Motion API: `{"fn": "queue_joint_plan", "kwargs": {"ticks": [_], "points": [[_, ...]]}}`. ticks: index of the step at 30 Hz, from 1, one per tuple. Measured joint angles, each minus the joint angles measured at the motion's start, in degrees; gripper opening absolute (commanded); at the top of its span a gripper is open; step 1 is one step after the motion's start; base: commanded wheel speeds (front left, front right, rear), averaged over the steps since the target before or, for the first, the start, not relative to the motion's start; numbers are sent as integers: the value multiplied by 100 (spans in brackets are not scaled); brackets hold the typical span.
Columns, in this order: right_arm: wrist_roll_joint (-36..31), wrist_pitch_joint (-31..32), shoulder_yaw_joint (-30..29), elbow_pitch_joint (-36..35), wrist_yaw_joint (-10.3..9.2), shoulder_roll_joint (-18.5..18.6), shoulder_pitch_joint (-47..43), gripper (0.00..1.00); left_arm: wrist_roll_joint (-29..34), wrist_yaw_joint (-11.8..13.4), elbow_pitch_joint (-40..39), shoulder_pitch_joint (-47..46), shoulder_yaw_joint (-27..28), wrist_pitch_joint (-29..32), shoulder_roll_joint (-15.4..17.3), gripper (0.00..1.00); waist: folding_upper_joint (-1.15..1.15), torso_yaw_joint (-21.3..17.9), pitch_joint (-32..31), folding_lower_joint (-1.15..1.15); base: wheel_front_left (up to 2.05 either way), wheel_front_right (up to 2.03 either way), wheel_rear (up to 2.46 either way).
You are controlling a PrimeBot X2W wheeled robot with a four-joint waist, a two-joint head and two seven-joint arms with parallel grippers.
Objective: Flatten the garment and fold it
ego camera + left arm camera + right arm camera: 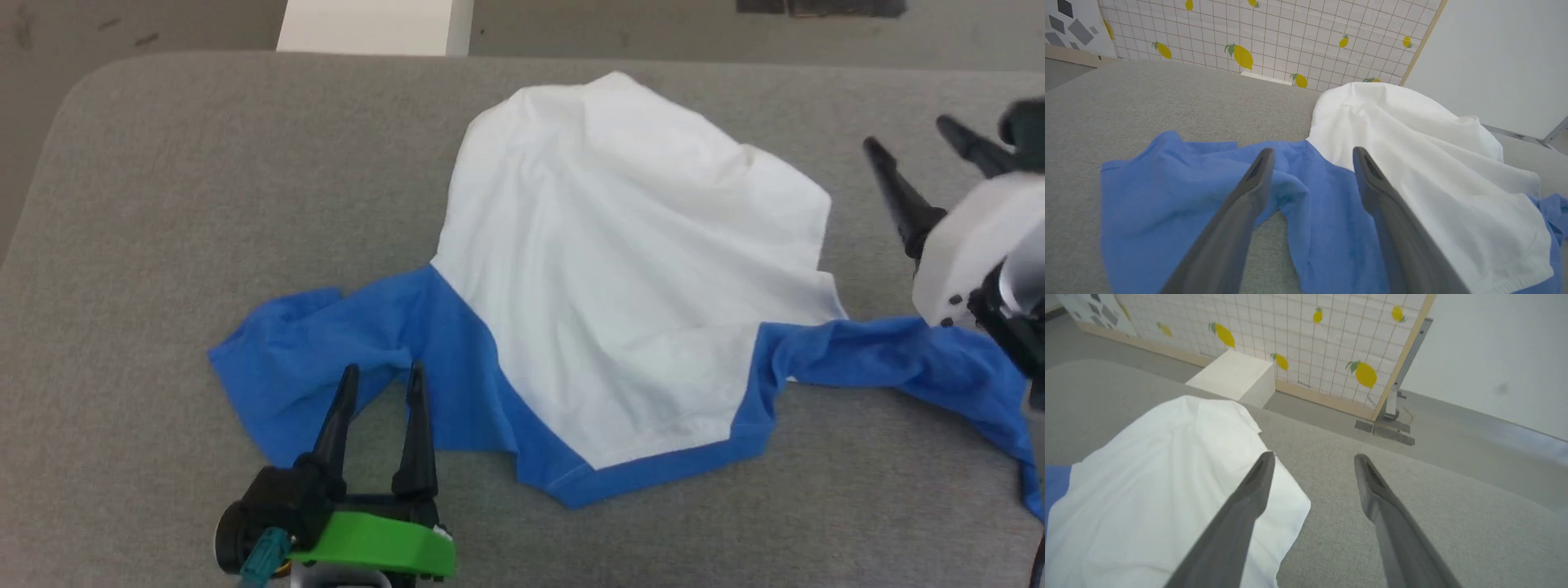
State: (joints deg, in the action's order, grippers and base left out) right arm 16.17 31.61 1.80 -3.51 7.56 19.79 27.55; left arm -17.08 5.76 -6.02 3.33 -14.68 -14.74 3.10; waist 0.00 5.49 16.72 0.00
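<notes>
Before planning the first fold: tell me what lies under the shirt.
The garment lies on the grey fabric surface, which shows beside it. It bulges upward in the middle; what sits beneath that bulge, tucked cloth or anything else, is covered.

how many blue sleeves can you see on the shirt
2. One sleeve lies crumpled at the garment's left, by the left gripper; the other sleeve stretches right, its end hidden past the picture's edge.

One shirt [620, 269] lies on one grey table [163, 204]; two grippers, the left gripper [384, 371] and the right gripper [909, 134]; one white box [367, 28] behind.
</notes>
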Motion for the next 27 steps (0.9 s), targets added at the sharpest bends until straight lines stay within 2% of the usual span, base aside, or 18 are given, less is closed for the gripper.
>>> {"fn": "queue_joint_plan", "kwargs": {"ticks": [4, 6, 15, 16, 17, 18, 19, 23, 27], "points": [[447, 1346, 253, 734, 1, 171, 349, 100, -23, 1, -1, -124, -126, 0, -3, 100, 0, 184, 175, 0, 0, 0, 0], [544, 1696, 283, 1077, 1, 167, 437, 100, -58, 1, 2, -177, -201, 0, -4, 100, 0, 284, 258, 0, 0, 0, 0], [543, 1693, 275, 2169, 0, 132, 561, 100, -181, 19, 59, -386, -480, 0, -8, 100, 0, 728, 547, 0, 0, 0, 0], [542, 1661, 253, 2213, 0, 140, 605, 89, -192, 19, 63, -397, -490, 0, -8, 100, 0, 773, 574, 0, 0, 0, 0], [539, 1624, 235, 2257, 0, 142, 652, 42, -198, 20, 63, -403, -500, 0, -8, 100, 0, 807, 596, 0, 0, 0, 0], [537, 1577, 242, 2282, -1, 158, 702, 14, -197, 30, 70, -406, -510, 0, -8, 100, 0, 843, 620, 0, 0, 0, 0], [538, 1505, 231, 2299, -1, 170, 753, 0, -197, 34, 83, -413, -521, 0, -8, 100, 0, 876, 640, 0, 0, 0, 0], [539, 1291, 185, 2326, 1, 218, 893, 0, -186, 45, 93, -426, -556, 0, -8, 100, 0, 943, 608, 0, 0, 0, 0], [374, 989, 24, 2213, 1, 545, 1194, 0, -186, 83, 86, -425, -624, 0, -8, 100, 0, 988, 492, 0, 0, 0, 0]]}}
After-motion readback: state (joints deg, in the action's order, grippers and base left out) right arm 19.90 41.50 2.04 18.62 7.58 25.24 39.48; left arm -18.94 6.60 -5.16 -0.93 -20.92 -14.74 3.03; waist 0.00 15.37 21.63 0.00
